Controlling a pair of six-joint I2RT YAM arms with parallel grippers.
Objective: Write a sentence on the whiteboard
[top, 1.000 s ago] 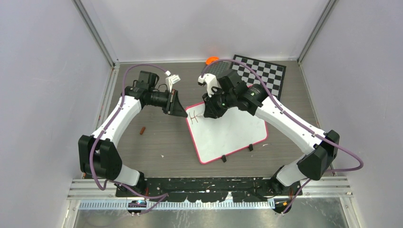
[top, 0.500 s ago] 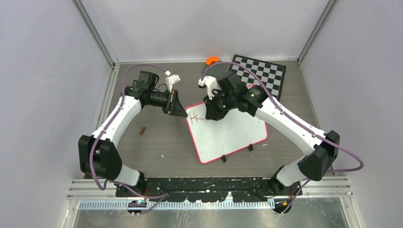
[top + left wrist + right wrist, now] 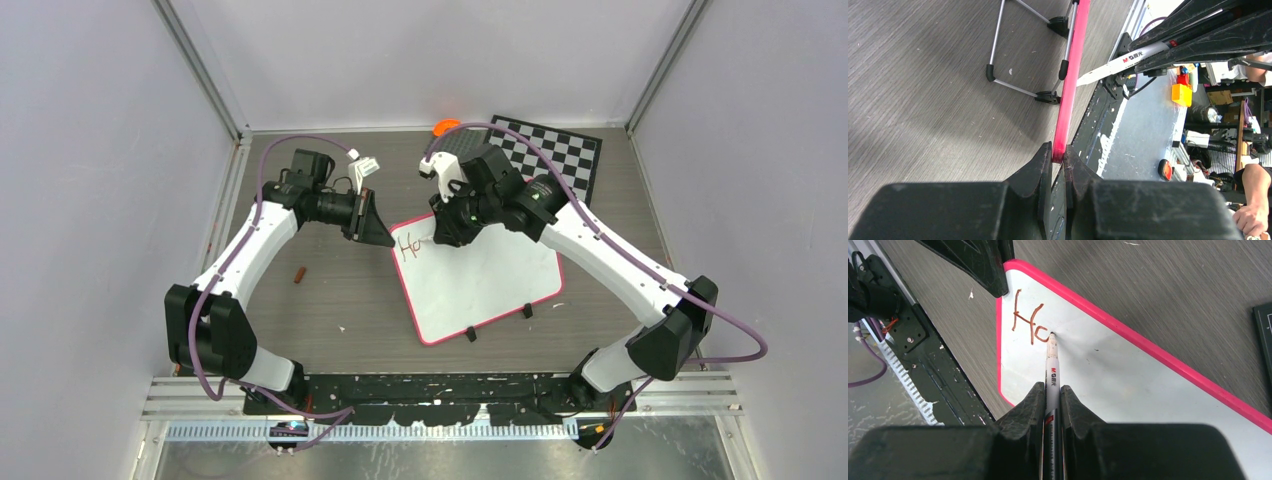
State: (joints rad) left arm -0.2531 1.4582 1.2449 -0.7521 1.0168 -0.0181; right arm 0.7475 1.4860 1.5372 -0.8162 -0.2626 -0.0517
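Whiteboard (image 3: 490, 280): centre of table (image 3: 320, 320), beside chessboard (image 3: 560, 155). Light, rigid, slick-faced; likely slides under pen pressure, so hold at corner. Left gripper (image 3: 1058, 152) pinches that corner. Right gripper (image 3: 1052, 390) clamped on marker (image 3: 1052, 362), tip touching board beside sentence (image 3: 1025, 320), only "Hc" written.

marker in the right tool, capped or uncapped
Uncapped: the marker has a bare tip touching the whiteboard, right beside the red-brown letters already written there.
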